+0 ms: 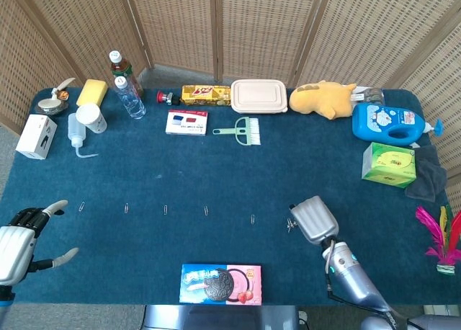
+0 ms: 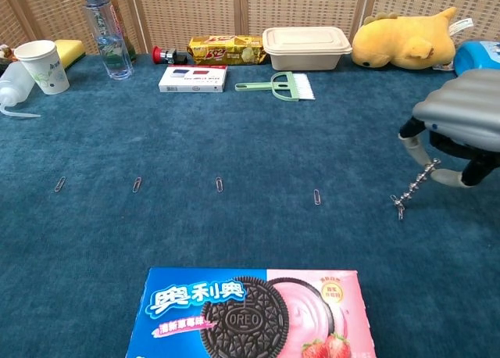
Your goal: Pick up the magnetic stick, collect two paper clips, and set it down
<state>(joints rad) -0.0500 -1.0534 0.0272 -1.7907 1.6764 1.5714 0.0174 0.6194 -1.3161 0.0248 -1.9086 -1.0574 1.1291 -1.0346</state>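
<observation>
Chest view showed the right hand [image 2: 461,131] grasping the magnetic stick [image 2: 419,183], its tip touching a paper clip [image 2: 399,207] at 7 o'clock. At the table's 8 o'clock edge, the left hand [image 1: 20,240] lay released, fingers spread.

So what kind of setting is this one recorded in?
Probably a staged indoor test area, not a home: a blue-carpeted table backed by wicker folding screens, unrelated household items along the back, paper clips laid out in a row.

Right hand [image 2: 461,127] cut off by the chest view's right edge, palm side hidden from above. Magnetic stick [image 2: 414,187] partly hidden by that hand, a long beaded length showing. Left hand [image 1: 18,242] clipped at the head view's lower left corner. Clip count on the tip too small to tell.
</observation>
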